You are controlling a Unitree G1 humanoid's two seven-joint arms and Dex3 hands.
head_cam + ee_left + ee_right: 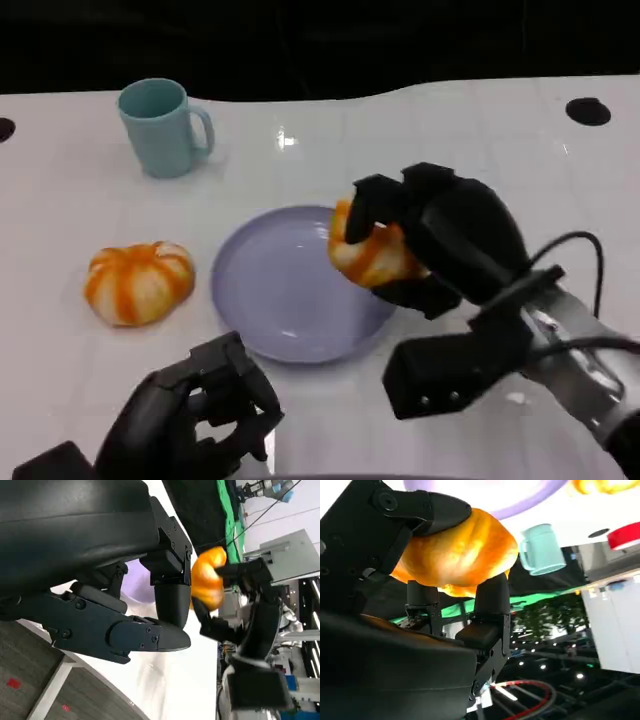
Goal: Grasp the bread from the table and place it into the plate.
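Two breads appear: right hand (425, 240) grips one bread (368, 252) over the plate (270, 300) rim's right side; early release risks rolling it off. Left hand (195, 420) idles, curled, empty.

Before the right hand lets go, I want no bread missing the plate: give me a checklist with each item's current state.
1. Bread gripped firmly by right hand: ok, fingers wrap it in the right wrist view.
2. Bread above plate: partly ok, it hangs over the plate's right rim, not its middle.
3. Bread touching plate: cannot tell.
4. Plate surface free: ok.
5. Left hand out of the way: ok, near the table's front edge, holding nothing.
6. Second bread and mug apart from the plate: ok.
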